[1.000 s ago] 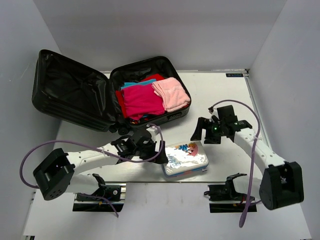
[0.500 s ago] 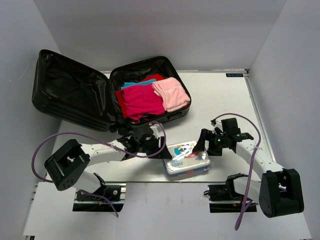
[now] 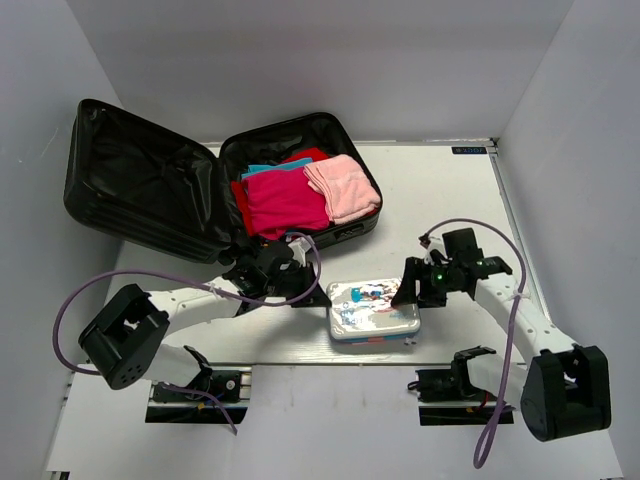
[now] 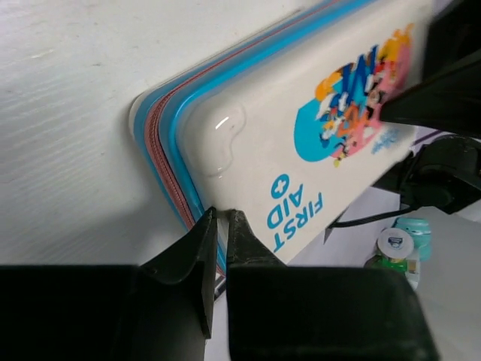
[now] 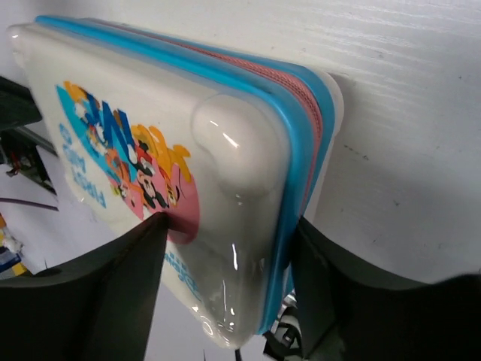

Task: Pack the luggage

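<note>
Near the front edge of the desk [image 3: 450,200], at its middle, I'm watching a glossy, round-cornered first-aid case with a thin blue rim. My left gripper [image 3: 320,297] is seemingly nipping that rim, jaws almost closed. My right gripper [image 3: 405,295] is clasping the other end, jaws wide. I'm worrying the slick case is slipping from so thin a bite. Toward the far-left corner the luggage [image 3: 140,190] is lying open, ribbed shell, shiny lining, soft folded clothes [image 3: 283,200] inside.
</note>
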{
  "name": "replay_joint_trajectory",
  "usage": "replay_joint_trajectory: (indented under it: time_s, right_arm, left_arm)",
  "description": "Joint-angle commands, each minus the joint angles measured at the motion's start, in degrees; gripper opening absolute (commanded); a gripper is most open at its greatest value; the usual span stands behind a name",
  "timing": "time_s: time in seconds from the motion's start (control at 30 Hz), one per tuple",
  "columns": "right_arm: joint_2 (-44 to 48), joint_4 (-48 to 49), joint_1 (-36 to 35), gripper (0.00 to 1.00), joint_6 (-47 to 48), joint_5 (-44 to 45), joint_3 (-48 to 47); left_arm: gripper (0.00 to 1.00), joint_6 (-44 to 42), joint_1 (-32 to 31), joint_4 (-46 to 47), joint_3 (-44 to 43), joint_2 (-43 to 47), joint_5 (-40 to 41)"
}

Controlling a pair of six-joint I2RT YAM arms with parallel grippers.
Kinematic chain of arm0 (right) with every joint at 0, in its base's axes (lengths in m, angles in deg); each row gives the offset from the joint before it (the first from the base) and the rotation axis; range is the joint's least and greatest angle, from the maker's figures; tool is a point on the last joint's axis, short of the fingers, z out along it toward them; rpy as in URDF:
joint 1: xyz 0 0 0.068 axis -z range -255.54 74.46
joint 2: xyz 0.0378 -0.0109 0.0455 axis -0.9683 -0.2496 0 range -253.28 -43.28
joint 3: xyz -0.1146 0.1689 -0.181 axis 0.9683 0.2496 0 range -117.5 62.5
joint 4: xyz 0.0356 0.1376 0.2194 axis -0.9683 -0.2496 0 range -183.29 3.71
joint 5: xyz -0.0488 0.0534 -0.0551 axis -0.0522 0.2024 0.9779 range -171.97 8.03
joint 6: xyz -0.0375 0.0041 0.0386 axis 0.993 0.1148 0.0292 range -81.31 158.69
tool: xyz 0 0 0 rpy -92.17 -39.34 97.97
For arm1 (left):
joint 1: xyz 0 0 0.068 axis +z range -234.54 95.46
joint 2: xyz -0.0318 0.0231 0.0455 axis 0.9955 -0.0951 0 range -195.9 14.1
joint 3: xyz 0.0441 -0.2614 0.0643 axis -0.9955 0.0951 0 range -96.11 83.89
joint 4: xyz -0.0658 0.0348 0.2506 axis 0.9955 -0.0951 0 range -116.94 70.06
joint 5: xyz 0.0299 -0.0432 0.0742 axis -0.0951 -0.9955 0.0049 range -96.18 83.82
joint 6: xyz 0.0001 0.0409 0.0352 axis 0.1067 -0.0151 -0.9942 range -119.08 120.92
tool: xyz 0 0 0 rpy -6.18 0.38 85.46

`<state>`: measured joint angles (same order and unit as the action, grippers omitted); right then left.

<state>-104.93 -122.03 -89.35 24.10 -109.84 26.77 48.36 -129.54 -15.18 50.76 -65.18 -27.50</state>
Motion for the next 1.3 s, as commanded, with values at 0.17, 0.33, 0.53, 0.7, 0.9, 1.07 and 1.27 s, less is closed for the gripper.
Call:
replay_joint_trajectory:
  time_s: [0.17, 0.33, 0.53, 0.7, 0.9, 1.07, 1.27]
  right_arm:
    - [-1.89, -1.69, -8.78, 0.24, -1.59, -18.62, -12.17]
    - [-3.83, -5.1, -13.61, 0.0, -0.01, -13.79, -18.66]
    - [-7.17, -13.38, -18.97, 0.0, 2.11, -9.65, -33.76]
    - [-12.79, -14.7, -24.77, 0.0, 1.49, -9.47, -36.61]
    - [-17.88, -14.78, -31.19, 0.0, 0.26, -4.12, -38.97]
    - [-17.89, -15.84, -34.09, 0.0, 0.0, 2.12, -40.47]
    - [-21.14, -22.43, -36.81, 0.29, 2.63, 10.53, -49.96]
  left_arm:
    - [0.0, -6.39, -1.59, -9.94, -0.36, -8.86, 9.11]
    - [0.14, -7.27, -1.59, -9.94, -0.89, -8.43, 8.49]
    - [0.78, -9.47, 0.51, -14.16, -1.77, -5.36, 10.42]
    - [0.86, -9.56, 3.07, -14.59, 1.65, -0.96, 11.47]
    - [0.87, -8.95, 6.58, -13.37, 7.02, 3.78, 12.27]
    - [0.87, -8.16, 7.2, -12.23, 9.65, 6.07, 12.44]
    - [0.87, -7.63, 7.2, -11.96, 10.1, 9.06, 12.27]
